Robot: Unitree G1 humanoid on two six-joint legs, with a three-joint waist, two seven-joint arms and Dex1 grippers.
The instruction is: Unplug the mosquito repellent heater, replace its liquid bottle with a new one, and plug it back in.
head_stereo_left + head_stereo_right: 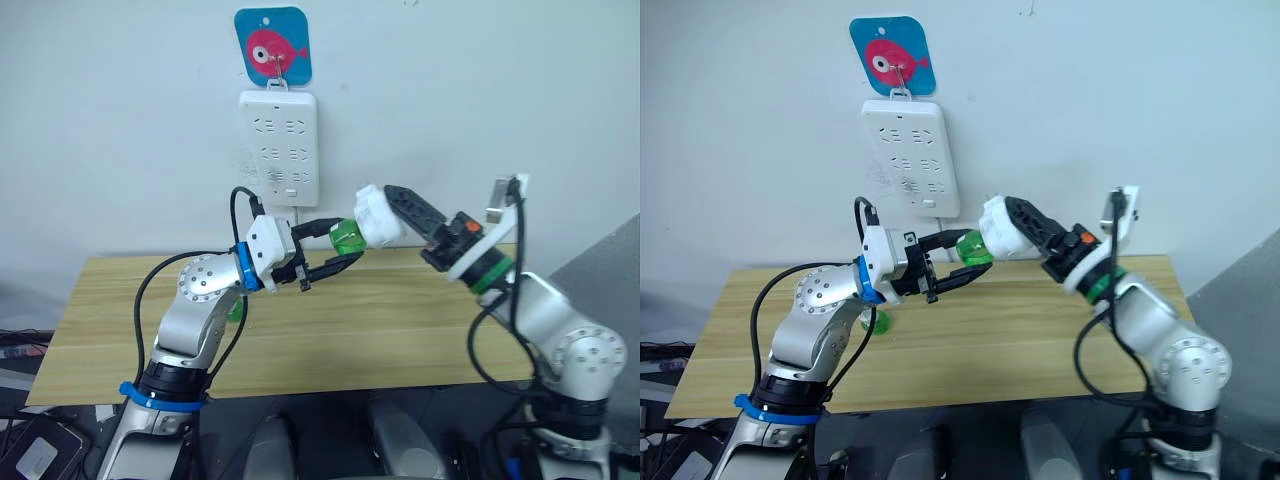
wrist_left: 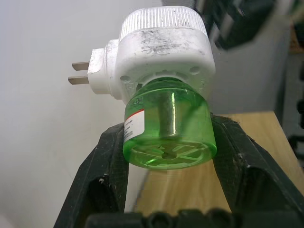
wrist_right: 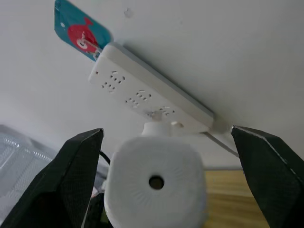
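left gripper (image 1: 322, 250): clamped on the green liquid bottle (image 1: 347, 237), one black finger each side of it, per the left wrist view.
bottle: seated in the underside of the mosquito repellent heater (image 1: 377, 215), neck up inside the white body. Can't tell if you've got the old one or the new one here.
2nd bottle: something green sits on the wooden table (image 1: 400, 330) behind your left arm (image 1: 236, 311), mostly hidden, prob. the other bottle, can't confirm.
heater: unplugged, held in mid-air above the table, below and to the right of the wall power strip (image 1: 279, 148). Prongs bare and free in the left wrist view.
right gripper (image 1: 385, 212): open around the heater body; fingers sit wide either side of the round top hole in the right wrist view, so it isn't gripped yet.
step (my read): bottle swap in hand, right gripper moving in to grasp the heater.
risk 1: heater is rounded, smooth plastic. If you torque hard w/ the left, it can spin or pop out of the right grip and drop.
risk 2: bottle is thin plastic; over-squeeze or an off-axis pull could cross-thread it or spill liquid.
risk 3: you're close to the strip's cord, watch for a snag when you move.
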